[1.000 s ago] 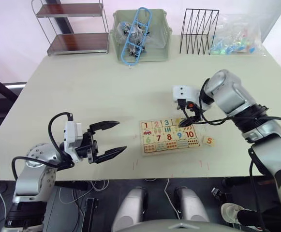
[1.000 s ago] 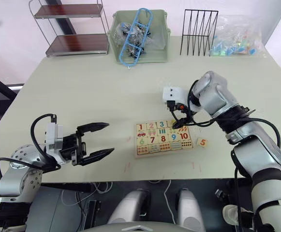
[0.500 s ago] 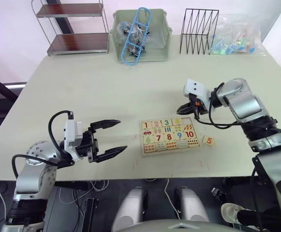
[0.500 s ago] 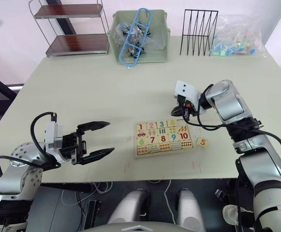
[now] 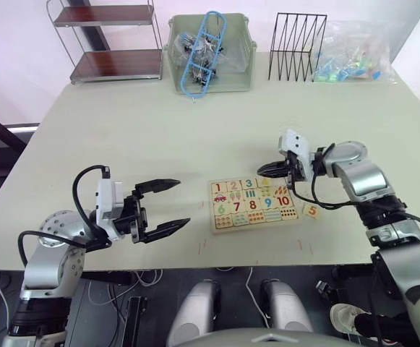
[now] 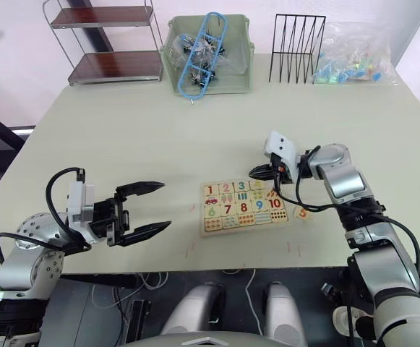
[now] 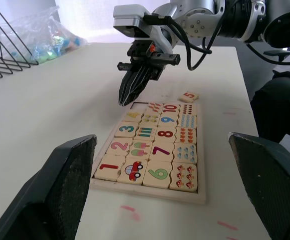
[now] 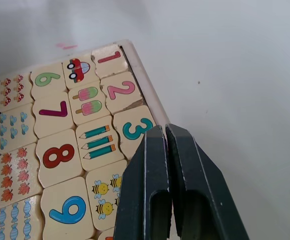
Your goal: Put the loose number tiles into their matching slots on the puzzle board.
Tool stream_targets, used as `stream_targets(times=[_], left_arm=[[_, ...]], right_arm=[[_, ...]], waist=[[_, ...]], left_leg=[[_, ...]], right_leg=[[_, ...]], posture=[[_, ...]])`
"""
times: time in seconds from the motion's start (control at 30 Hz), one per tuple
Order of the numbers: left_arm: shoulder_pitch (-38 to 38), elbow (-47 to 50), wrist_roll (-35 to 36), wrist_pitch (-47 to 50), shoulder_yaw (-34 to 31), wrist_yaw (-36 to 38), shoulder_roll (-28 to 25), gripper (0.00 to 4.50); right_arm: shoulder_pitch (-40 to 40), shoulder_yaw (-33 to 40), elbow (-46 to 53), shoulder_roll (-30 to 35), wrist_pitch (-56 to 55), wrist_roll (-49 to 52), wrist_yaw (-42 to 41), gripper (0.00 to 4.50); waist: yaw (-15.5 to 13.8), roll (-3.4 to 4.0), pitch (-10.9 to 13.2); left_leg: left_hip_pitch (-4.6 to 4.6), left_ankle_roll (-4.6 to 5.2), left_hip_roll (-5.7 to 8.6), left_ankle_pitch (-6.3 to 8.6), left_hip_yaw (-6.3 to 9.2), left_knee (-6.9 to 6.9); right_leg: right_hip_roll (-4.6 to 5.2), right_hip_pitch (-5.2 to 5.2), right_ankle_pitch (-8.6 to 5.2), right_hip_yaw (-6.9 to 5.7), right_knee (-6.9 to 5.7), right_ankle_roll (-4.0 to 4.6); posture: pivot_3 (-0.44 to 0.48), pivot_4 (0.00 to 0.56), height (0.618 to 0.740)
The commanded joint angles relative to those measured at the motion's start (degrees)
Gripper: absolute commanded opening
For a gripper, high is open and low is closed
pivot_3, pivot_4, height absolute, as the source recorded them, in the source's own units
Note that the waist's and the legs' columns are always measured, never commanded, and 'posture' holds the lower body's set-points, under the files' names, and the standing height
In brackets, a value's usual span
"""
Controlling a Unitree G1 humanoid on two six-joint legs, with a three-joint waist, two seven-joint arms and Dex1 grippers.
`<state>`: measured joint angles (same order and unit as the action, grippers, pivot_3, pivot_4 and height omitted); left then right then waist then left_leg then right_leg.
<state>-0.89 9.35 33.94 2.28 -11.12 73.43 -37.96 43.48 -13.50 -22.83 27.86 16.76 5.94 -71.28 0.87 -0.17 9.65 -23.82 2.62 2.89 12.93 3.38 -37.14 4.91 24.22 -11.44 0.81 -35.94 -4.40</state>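
- Looking through the left eye view, the puzzle board (image 5: pixel 254 203) is seen lying flat on the pale table (image 5: pixel 159 137), toward its near edge, with the tiles 1, 2, 3 and 4 seated along its far row. The tile printed with 5 (image 5: pixel 311 210) is seen loose on the table just beside the board's right end, apart from the frame. The right gripper (image 5: pixel 265 171) is held just above the board's far right corner, its black fingers pressed together and nothing between them. The left gripper (image 5: pixel 178 205) is held well to the left of the board, its two fingers spread wide and empty.
- Along the table's far edge, a two-shelf metal rack (image 5: pixel 110 40), a green bin (image 5: pixel 211 52) with a blue wire frame in it, a black wire file rack (image 5: pixel 297 46) and a clear bag of coloured pieces (image 5: pixel 352 56) are seen.
- From the left wrist view, the left gripper's fingertips (image 7: pixel 70 172) are seen set far apart on either side of the board, which lies well ahead of them; the right gripper is seen pointing down at the far end of the board, with the 5 tile just beyond it.
- From the right wrist view, the right fingers (image 8: pixel 145 190) are shown closed against each other over the board's edge beside the 3 tile (image 8: pixel 134 127); the slot (image 8: pixel 107 233) for the 5 cannot be made out.
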Motion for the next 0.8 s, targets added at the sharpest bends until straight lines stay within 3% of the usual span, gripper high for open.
stream_targets(times=[0.03,0.37,0.8], left_arm=[[0.48,0.62,0.58,-0.39,-0.87,-0.27,-0.15,4.5],[0.58,0.86,0.54,-0.22,-0.72,-0.56,-0.21,4.5],[1.8,-0.81,-0.39,-0.18,-0.94,-2.13,-0.15,4.5]], right_arm=[[-0.94,-0.15,-0.81,0.24,-3.29,-0.6,0.16,0.1],[-1.31,0.7,-2.73,-0.57,-4.21,-0.48,2.15,0.1],[-8.7,10.65,11.22,1.82,1.22,7.23,8.61,0.1]], waist=[[0.0,0.0,0.0],[0.01,0.0,0.0],[-0.16,0.0,0.0]], left_leg=[[0.0,0.0,0.0,0.0,0.0,0.0],[0.02,0.0,-0.01,0.0,-0.01,0.0],[0.02,0.02,-0.01,0.01,0.02,0.0]], right_leg=[[-0.01,0.0,0.0,0.0,0.0,0.0],[-0.03,-0.02,0.0,0.01,0.0,0.0],[-0.01,-0.05,0.0,-0.01,0.0,0.0]], posture=[[0.0,0.15,0.739],[0.0,0.15,0.739],[0.0,0.15,0.739]])
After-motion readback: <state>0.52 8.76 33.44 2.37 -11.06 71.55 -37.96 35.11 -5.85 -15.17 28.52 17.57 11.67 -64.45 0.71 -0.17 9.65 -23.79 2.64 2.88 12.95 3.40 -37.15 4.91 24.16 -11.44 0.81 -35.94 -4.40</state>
